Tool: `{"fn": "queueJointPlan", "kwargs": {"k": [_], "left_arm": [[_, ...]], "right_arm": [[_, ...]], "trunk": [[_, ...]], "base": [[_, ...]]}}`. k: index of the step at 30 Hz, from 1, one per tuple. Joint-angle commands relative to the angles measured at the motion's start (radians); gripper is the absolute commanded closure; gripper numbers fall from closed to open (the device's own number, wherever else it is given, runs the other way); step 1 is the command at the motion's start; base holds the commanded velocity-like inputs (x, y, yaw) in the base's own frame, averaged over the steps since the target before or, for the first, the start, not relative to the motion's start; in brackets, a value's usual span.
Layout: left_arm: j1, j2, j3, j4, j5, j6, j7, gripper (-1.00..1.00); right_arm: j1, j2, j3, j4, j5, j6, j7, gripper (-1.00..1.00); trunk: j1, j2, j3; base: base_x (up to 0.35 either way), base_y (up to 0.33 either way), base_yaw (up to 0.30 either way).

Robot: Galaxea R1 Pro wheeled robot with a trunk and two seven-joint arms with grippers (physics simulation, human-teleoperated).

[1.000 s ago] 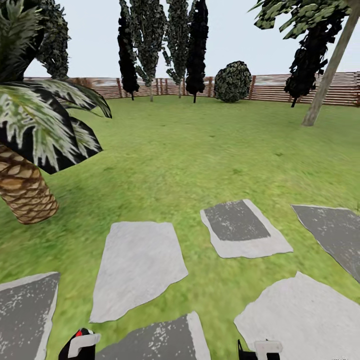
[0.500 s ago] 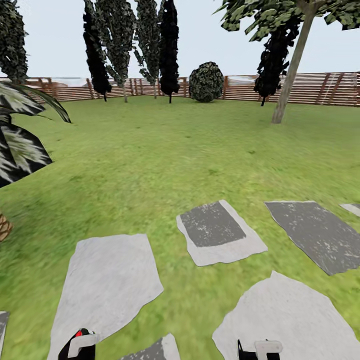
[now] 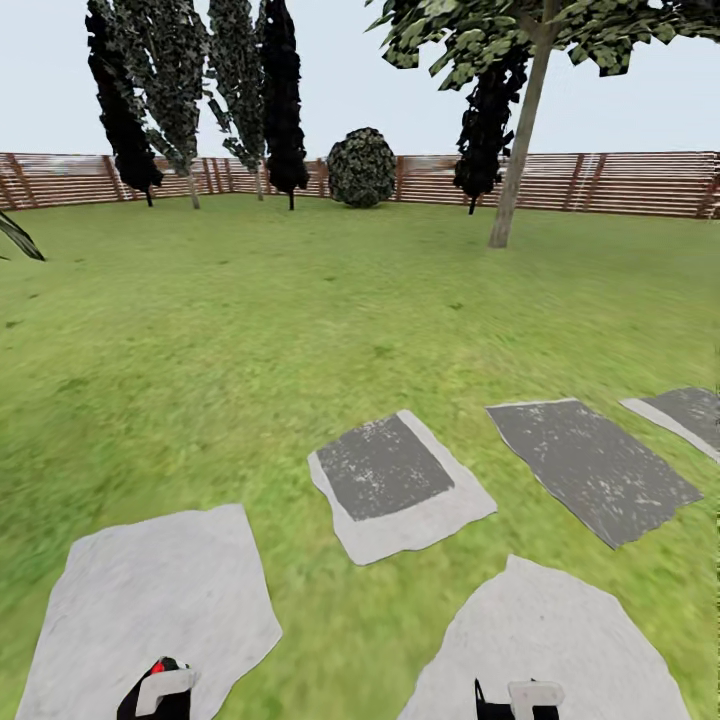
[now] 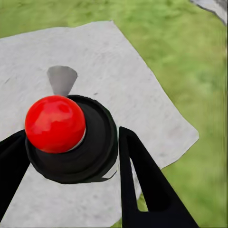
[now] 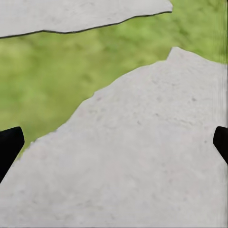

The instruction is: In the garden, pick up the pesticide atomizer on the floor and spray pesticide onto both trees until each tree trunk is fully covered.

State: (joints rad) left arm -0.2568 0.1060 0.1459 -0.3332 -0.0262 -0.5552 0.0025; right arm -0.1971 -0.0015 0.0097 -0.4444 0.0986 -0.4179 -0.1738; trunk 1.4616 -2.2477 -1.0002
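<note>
The lawn [image 3: 300,330] spreads from the robot to a slatted fence [image 3: 620,183] along its far edge. A tree [image 3: 520,120] with a straight pale trunk [image 3: 517,165] stands toward the far right of the lawn, in front of the fence, its leaf crown reaching past the top of the head view. Narrow dark trees [image 3: 283,95] line the far left by the fence, and a round shrub [image 3: 362,167] sits between them and the pale-trunked tree. A palm frond tip [image 3: 18,240] enters at the left edge.

Grey stepping stones lie in the near grass: a pale one [image 3: 150,610] under the left arm, a pale one [image 3: 545,650] under the right arm, one with a dark centre [image 3: 395,480] beyond them, and a dark one [image 3: 590,468] to its right.

The left gripper [image 4: 71,156] is closed on the atomizer [image 4: 76,142]: a black finger [image 4: 142,180] presses each side of the dark bottle, whose red top [image 4: 55,123] faces the wrist camera, with the pale stone beneath. In the head view the bottle's red top [image 3: 157,666] peeks out at the bottom edge.

The right gripper [image 5: 114,142] is spread wide and holds nothing; its fingertips [image 5: 8,145] sit at opposite sides of the wrist view over the pale stone and grass.
</note>
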Motion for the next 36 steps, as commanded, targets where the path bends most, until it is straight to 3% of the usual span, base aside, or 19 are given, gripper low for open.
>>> {"fn": "queueJointPlan", "kwargs": {"k": [1, 36], "left_arm": [[-0.001, 0.000, 0.003, 0.000, -0.003, -0.003, 0.001, 1.00], [0.000, 0.000, 0.002, -0.001, -0.001, -0.005, 0.003, 1.00]], "right_arm": [[-0.001, 0.000, 0.001, 0.001, 0.010, -0.001, -0.008, -1.00], [-0.001, 0.001, 0.001, 0.001, 0.010, -0.001, -0.008, -1.00]], "trunk": [[0.000, 0.000, -0.001], [0.000, 0.000, -0.001]], "base": [[0.330, -0.001, -0.273], [0.315, -0.104, -0.267]]}}
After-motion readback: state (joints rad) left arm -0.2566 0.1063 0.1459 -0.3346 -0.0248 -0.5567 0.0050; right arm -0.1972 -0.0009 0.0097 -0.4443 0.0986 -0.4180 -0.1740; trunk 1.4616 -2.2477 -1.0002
